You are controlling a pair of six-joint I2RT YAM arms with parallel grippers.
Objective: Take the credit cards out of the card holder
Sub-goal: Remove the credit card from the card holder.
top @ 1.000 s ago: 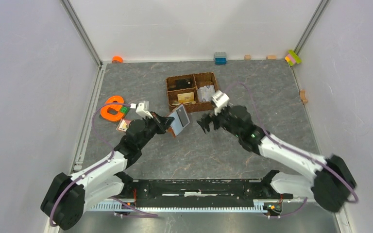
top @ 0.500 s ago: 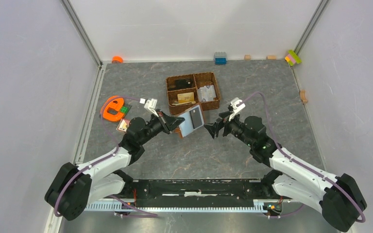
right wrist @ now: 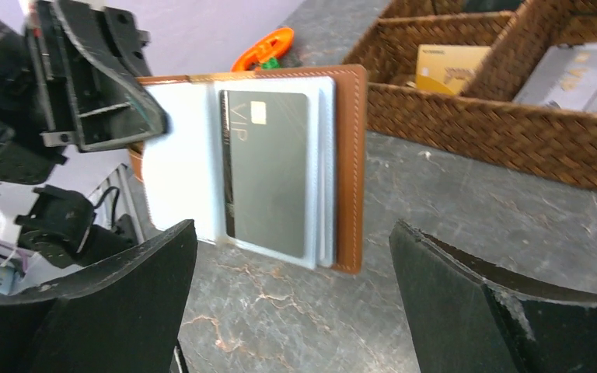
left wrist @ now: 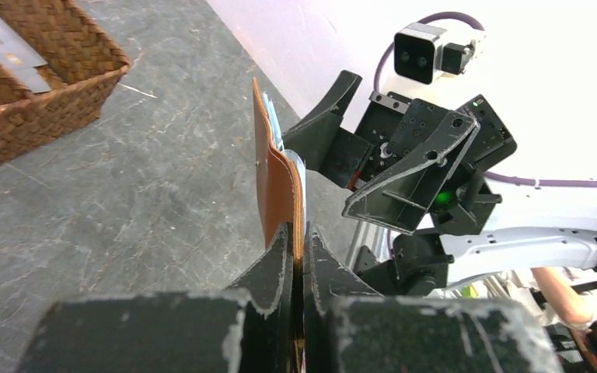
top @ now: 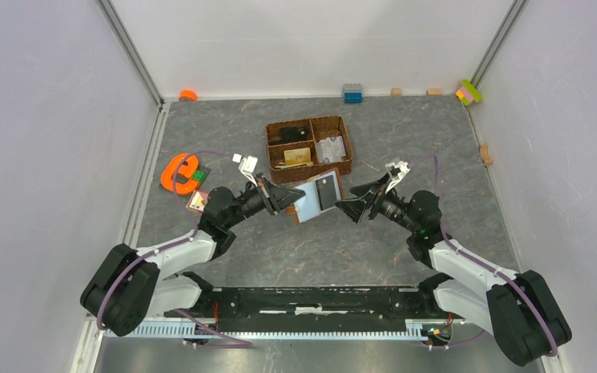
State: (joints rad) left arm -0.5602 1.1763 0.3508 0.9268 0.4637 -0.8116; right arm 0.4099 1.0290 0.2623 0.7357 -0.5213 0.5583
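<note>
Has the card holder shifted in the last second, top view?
Yes. The left gripper has carried the card holder rightward, along the woven basket's near wall, toward the right gripper.

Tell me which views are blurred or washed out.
Top external: sharp, evenly lit, soft shadows. Left wrist: wall blown out white, near jaws soft. Right wrist: own jaws dark and blurred, card holder slightly soft, VIP on the grey card legible.
</note>
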